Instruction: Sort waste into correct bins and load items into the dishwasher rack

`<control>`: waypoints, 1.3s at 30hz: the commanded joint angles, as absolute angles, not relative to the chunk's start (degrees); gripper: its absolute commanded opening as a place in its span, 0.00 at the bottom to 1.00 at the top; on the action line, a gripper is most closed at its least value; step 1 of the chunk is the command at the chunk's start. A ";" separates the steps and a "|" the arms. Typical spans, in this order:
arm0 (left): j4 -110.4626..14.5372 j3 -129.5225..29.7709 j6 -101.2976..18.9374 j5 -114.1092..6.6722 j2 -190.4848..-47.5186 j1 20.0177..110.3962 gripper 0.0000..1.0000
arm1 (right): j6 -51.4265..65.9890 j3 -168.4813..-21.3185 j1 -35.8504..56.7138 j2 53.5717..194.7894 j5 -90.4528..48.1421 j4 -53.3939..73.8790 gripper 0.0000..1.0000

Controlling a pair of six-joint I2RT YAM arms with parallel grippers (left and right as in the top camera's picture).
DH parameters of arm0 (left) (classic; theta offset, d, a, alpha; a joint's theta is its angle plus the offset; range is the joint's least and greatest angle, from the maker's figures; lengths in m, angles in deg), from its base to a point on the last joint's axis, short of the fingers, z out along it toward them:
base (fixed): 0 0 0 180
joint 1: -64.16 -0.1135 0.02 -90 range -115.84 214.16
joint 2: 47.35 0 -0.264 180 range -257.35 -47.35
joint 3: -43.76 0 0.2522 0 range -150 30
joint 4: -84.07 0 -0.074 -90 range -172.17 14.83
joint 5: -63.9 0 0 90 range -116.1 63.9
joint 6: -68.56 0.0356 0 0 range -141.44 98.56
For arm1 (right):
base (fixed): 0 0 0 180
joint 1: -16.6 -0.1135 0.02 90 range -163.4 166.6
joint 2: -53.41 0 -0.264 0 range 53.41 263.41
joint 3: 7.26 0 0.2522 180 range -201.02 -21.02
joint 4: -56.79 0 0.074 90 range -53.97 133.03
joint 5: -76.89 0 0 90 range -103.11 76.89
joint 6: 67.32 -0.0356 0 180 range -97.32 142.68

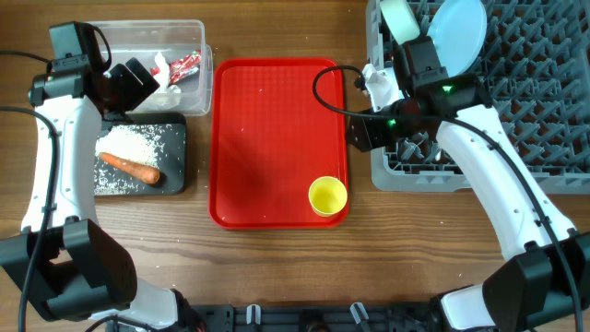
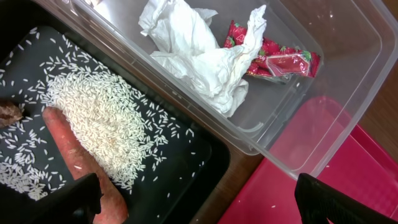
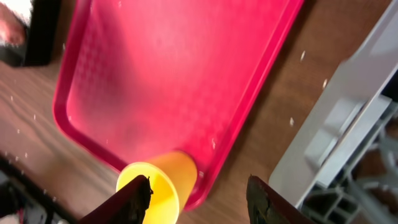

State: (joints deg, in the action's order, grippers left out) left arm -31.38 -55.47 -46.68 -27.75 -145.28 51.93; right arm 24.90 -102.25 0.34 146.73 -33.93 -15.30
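My left gripper [image 1: 138, 83] is open and empty above the edge between the clear tub [image 1: 205, 37] and the black tray [image 1: 175, 180]. The tub holds the crumpled white wrapper [image 2: 199, 56] and the red snack wrapper [image 2: 280, 62]. The black tray holds the rice [image 2: 106, 118], the carrot [image 2: 74, 155] and a brown scrap [image 2: 9, 112]. My right gripper [image 1: 364, 129] is open and empty between the red tray [image 1: 267, 120] and the grey rack [image 1: 535, 111]. The yellow cup [image 1: 327, 195] stands on the red tray's front right corner and shows below my right fingers [image 3: 158, 183]. The light blue plate [image 1: 458, 32] and pale green bowl [image 1: 398, 18] stand in the rack. The blue bowl and spoon are not visible.
The red tray lies mid-table between the bins and the rack, with a few stray rice grains on it [image 2: 348, 193]. The rack's near corner [image 3: 348, 137] is close to my right gripper. Bare wooden table [image 1: 277, 267] runs along the front.
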 commanded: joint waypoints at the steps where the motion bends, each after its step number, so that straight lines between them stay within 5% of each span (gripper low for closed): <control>1: -31.52 -55.34 -47.22 -28.21 -145.63 51.89 1.00 | 24.00 -102.12 0.37 145.87 -35.11 -12.39 0.55; 6: -30.58 -55.34 -47.64 -36.63 -145.63 51.89 1.00 | 24.00 -103.70 0.80 145.33 -35.02 -11.54 0.63; 9: -28.50 -55.34 -40.10 -54.24 -145.72 54.64 1.00 | 23.96 -103.70 4.17 145.00 -35.09 -10.29 0.66; 15: -24.32 -55.34 -27.16 -54.31 -145.77 82.57 0.99 | 22.49 -103.96 16.69 145.00 -35.74 -8.83 0.68; 19: -22.53 -55.34 -23.73 -43.66 -150.44 98.70 0.94 | 22.54 -103.94 18.66 145.00 -35.70 -9.57 0.68; 25: -16.15 -55.34 -23.16 -40.01 -157.28 102.40 0.75 | 22.52 -103.94 18.66 145.00 -35.70 -9.77 0.68; 27: -18.03 -55.34 -23.16 -39.90 -157.57 102.40 0.45 | 22.52 -103.94 18.66 145.00 -35.68 -10.16 0.68; 28: -18.60 -55.34 -23.16 -39.90 -157.79 102.40 0.38 | 22.52 -103.94 18.66 145.00 -35.70 -10.23 0.68; 33: -19.80 -55.34 -23.57 -39.93 -160.74 102.68 0.33 | 22.56 -103.94 18.66 145.00 -35.66 -10.34 0.68; 36: -20.22 -55.34 -23.55 -39.90 -160.85 102.62 0.04 | 22.58 -103.94 18.66 145.00 -34.74 -10.31 0.67; 39: -20.61 -55.82 -23.66 -39.99 -160.78 102.46 0.04 | 22.56 -103.94 18.66 145.00 -34.78 -10.34 0.68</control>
